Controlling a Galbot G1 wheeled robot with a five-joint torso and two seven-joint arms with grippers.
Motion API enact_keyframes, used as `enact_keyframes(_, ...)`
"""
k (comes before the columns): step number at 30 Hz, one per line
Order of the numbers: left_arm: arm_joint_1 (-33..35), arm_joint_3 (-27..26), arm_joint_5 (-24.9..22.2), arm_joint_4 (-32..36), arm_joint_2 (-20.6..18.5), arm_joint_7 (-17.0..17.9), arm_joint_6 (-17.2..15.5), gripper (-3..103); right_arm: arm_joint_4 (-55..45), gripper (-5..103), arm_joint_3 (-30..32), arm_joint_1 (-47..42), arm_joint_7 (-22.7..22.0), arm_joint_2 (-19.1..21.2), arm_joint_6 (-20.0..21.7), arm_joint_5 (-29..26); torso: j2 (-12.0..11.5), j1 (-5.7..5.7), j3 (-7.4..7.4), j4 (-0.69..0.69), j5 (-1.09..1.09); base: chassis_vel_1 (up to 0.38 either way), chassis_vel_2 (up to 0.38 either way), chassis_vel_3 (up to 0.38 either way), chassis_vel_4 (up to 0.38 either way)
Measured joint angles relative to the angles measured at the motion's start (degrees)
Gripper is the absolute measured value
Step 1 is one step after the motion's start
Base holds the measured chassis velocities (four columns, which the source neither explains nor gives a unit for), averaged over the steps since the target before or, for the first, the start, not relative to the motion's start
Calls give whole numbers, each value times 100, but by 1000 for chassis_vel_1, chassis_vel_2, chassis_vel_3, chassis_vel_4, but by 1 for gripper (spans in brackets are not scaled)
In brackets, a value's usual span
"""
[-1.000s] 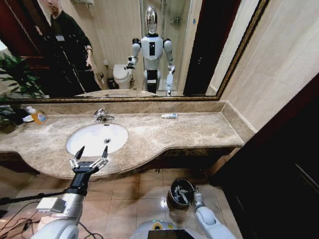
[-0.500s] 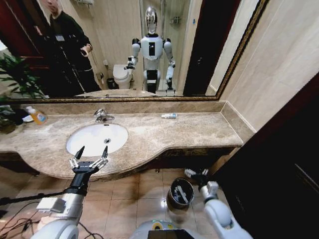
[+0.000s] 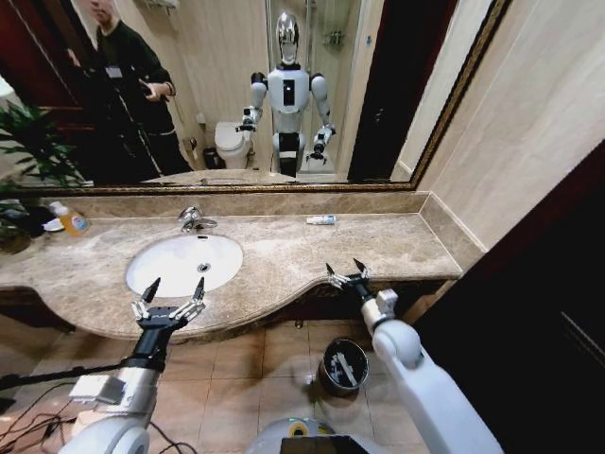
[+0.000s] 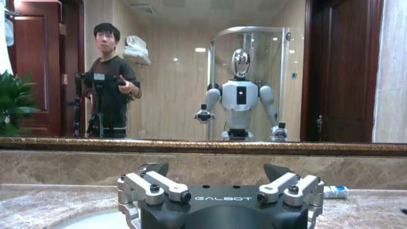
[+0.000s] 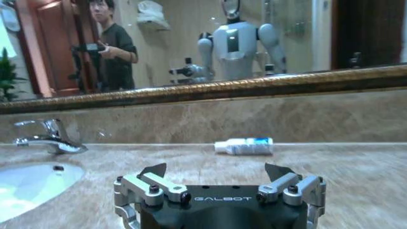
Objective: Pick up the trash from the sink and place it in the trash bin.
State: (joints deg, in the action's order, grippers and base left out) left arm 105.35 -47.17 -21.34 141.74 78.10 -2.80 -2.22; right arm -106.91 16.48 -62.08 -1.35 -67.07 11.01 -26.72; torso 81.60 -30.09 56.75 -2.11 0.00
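The right claw [image 3: 347, 273] is raised at the front edge of the marble surface [image 3: 378, 246], to the right of the sink [image 3: 184, 263]; its arm climbs from the lower right of the head view, bent at the wrist, the claw pointing toward the mirror; its fingers are spread apart and grasp nothing. The left claw [image 3: 170, 295] is held level over the front rim of the sink, its arm reaching straight forward from the lower left; its fingers too are splayed and empty. A small white tube [image 3: 320, 219] with blue marks lies on its side on the surface near the back wall, well right of the chrome faucet [image 3: 194, 219]; in the right wrist view it lies ahead of the claw, well beyond it. The trash bin [image 3: 342, 367] stands on the tiled floor below the surface, beneath the right arm; a pale piece lies inside it.
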Motion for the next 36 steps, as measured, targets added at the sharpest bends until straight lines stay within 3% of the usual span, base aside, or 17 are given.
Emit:
enact_keyframes(2,0,0,0,0,0,0,0,100,176,100,-41,195,130,37,26,-68,0,0,0,0,0,0,0,0,0)
enact_keyframes(6,0,-1,0,0,0,0,0,100,1166,100,-158,1172,1178,148,193,-179,0,0,1,0,0,0,0,0,0)
enact_keyframes(10,0,0,0,0,0,1,0,100,2001,100,-395,2000,1649,119,238,-176,0,0,1,0,0,0,0,0,0)
enact_keyframes(27,0,0,0,0,0,0,0,100,4508,100,-1210,4058,2353,-283,31,-275,0,1,0,0,-1,0,0,0,0)
enact_keyframes(36,0,0,0,0,0,0,0,100,5067,100,-1345,4392,1984,-411,19,-268,0,1,0,1,0,0,0,0,0)
